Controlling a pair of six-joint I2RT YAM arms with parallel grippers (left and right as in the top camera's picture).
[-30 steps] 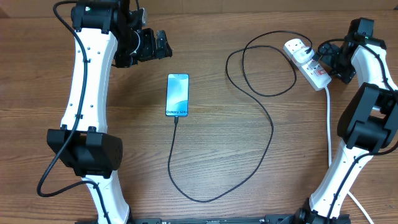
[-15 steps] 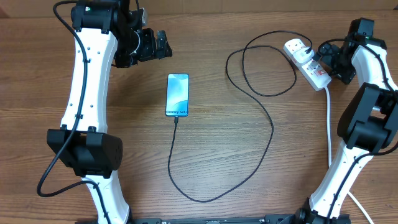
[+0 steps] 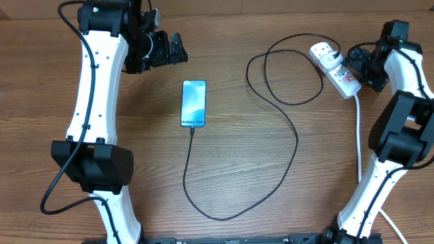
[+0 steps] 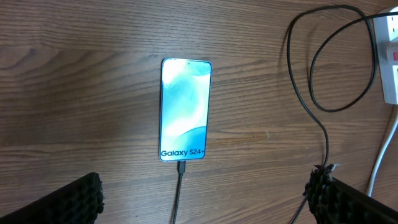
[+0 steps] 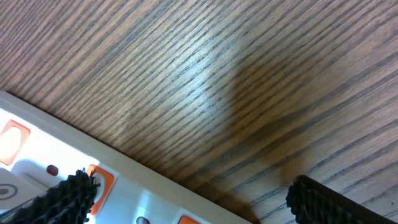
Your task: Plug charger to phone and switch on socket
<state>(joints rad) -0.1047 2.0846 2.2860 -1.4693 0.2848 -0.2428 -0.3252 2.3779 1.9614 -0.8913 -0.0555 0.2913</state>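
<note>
**Both claws spread: right at the socket, left beyond the phone**

The right gripper (image 3: pixel 354 61) sits at the right-hand side of the socket (image 3: pixel 336 70), near the table's far right corner. In the right wrist view its two fingers stand wide apart, holding nothing. The white strip with its red switches lies just under the left finger, and bare wood fills the gap between the fingers. Whether a finger touches the strip cannot be told.

The left gripper (image 3: pixel 176 49) hangs beyond the far short edge of the phone (image 3: pixel 193 103), apart from it. Its fingers are also spread wide and empty.

The phone lies flat, screen up, near the middle of the table (image 3: pixel 271 203). The charger (image 3: pixel 296 146) meets its near short edge, sweeps toward the front edge, then curves right and back. It makes one loop before reaching the white plug (image 3: pixel 325 53) seated in the socket.

Bare wood shows along both long sides of the phone. The cable loop lies just left of the socket. The thick white cord (image 3: pixel 358 135) runs from the strip toward the front edge, beside the right arm.
</note>
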